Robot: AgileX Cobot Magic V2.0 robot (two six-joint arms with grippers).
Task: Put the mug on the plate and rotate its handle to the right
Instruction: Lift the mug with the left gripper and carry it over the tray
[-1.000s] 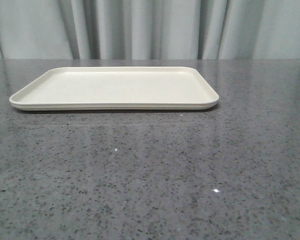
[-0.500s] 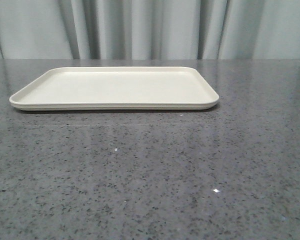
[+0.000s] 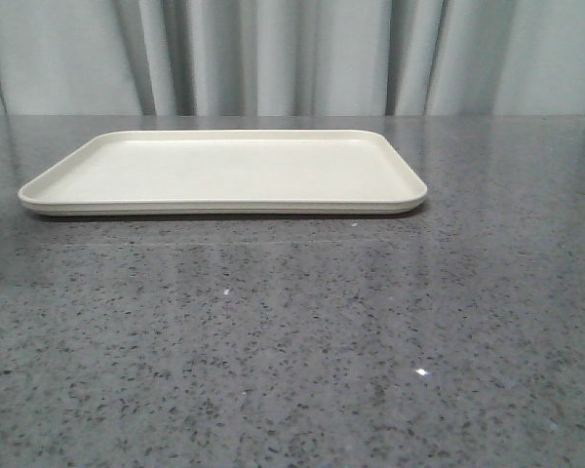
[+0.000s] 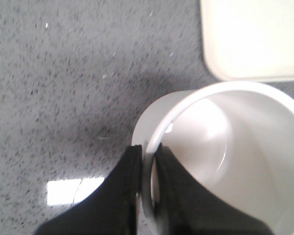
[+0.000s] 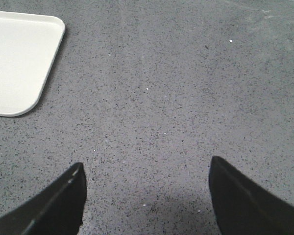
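Note:
The cream plate [image 3: 224,171] lies on the grey table in the front view, with nothing on it. In the left wrist view my left gripper [image 4: 148,152] is shut on the rim of the white mug [image 4: 235,147], one finger inside and one outside the wall. The mug's open mouth faces the camera; its handle and printed face are hidden. A corner of the plate [image 4: 255,39] lies just beyond the mug. My right gripper [image 5: 146,169] is open and empty over bare table, with the plate's corner [image 5: 19,63] off to one side. Neither gripper nor the mug shows in the front view.
The grey speckled table top [image 3: 292,341] runs in front of the plate. Pale curtains [image 3: 292,54] hang behind the table's far edge. A bright light patch [image 4: 71,191] reflects on the table beside my left fingers.

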